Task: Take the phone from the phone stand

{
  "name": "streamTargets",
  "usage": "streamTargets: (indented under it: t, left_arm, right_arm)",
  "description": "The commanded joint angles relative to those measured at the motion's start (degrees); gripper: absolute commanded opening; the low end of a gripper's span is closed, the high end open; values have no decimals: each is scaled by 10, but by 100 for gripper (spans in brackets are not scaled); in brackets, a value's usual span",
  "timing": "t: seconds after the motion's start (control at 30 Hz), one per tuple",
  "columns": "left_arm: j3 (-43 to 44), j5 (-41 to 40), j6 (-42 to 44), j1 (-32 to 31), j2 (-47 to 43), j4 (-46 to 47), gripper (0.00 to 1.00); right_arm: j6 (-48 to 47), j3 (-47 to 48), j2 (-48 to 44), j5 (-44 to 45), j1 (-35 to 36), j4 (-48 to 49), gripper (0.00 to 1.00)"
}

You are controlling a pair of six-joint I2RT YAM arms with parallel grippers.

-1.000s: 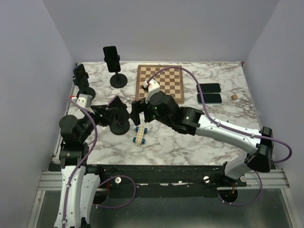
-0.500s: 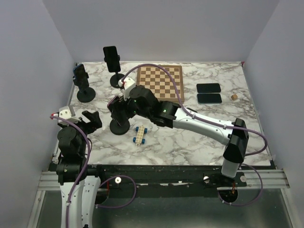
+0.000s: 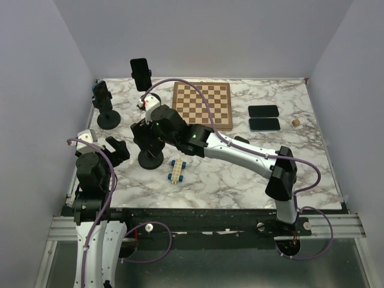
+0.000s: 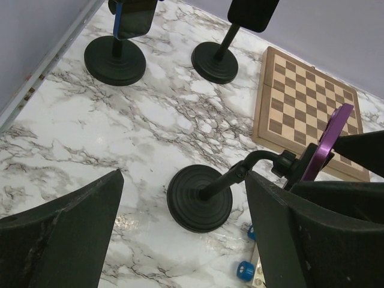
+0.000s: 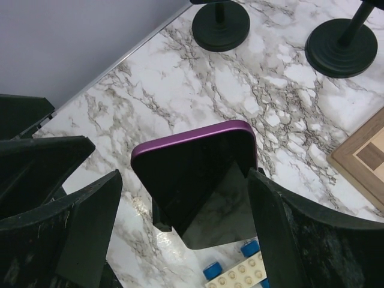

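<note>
Left gripper (image 3: 116,151) is off the phone stand (image 4: 199,199) now. A second ago it was right against the stand, and now it sits well apart at the near-left. Its fingers (image 4: 66,234) are spread wide with nothing between them, only bare marble and the stand's base ahead.

Right gripper (image 3: 147,135) has swung across from the checkerboard (image 3: 202,103) side and now hangs over the stand. Its fingers (image 5: 78,240) are spread, one on each side of the purple phone (image 5: 195,174). They are released, not clamped. The margin on each side looks narrow, and I cannot tell whether the right-hand finger already brushes the phone's edge.

The phone is still seated in the stand's cradle, tilted, between the right fingers with its top edge toward the wrist. The stand's base is below and just beyond the fingertips.

Reading: the hold on the stand has been given up and the right arm is lined up for the grasp. Task not yet done. Next step is likely to close on the phone's long edges and lift.

Risk: with nothing holding the base, the stand may tip or lift with the phone.
</note>
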Motion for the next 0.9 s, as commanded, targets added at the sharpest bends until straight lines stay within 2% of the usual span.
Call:
streamTargets:
  t: [0.0, 0.23, 0.4, 0.57, 0.87]
  left_arm:
    - [5, -16, -3, -1, -4, -3, 91]
    - [5, -9, -4, -1, -1, 0, 91]
    - [5, -7, -4, -1, 0, 0, 91]
    - [4, -6, -4, -1, 2, 1, 91]
    - [4, -2, -4, -1, 7, 3, 91]
  right_arm:
    - [-5, 50, 36, 35, 5, -44, 90]
    - [-15, 50, 35, 60, 8, -48, 91]
    - [-20, 55, 31, 58, 8, -51, 97]
    - [-33, 61, 37, 60, 8, -60, 100]
    - [-21, 72, 43, -3, -17, -52, 100]
